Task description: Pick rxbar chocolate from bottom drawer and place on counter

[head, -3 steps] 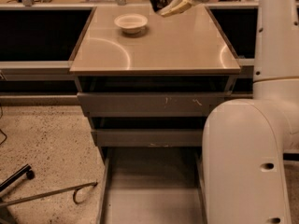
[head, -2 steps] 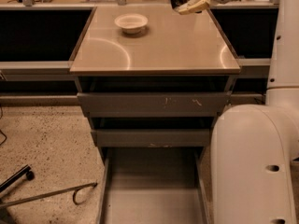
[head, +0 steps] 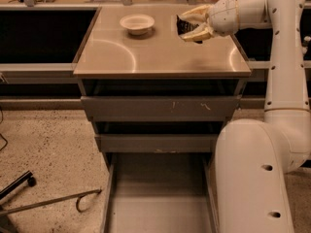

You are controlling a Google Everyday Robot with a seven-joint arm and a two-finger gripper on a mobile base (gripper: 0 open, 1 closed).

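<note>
My gripper (head: 190, 24) hangs just above the right rear part of the counter (head: 146, 57). Its pale fingers (head: 194, 12) are shut on the rxbar chocolate (head: 185, 26), a small black bar held between them, tilted, a little above the beige top. The bottom drawer (head: 158, 198) is pulled far out at the bottom of the view; its flat grey floor shows nothing lying on it. My white arm comes in from the right.
A white bowl (head: 137, 23) sits at the back centre-left of the counter. Two shallower grey drawers (head: 158, 108) are above the open one. My large white upper arm is to the drawer's right. A chair leg and a metal rod (head: 53, 203) lie on the speckled floor at left.
The gripper with the black bar has come down and forward, from beyond the counter's back edge to just above its right rear part.
</note>
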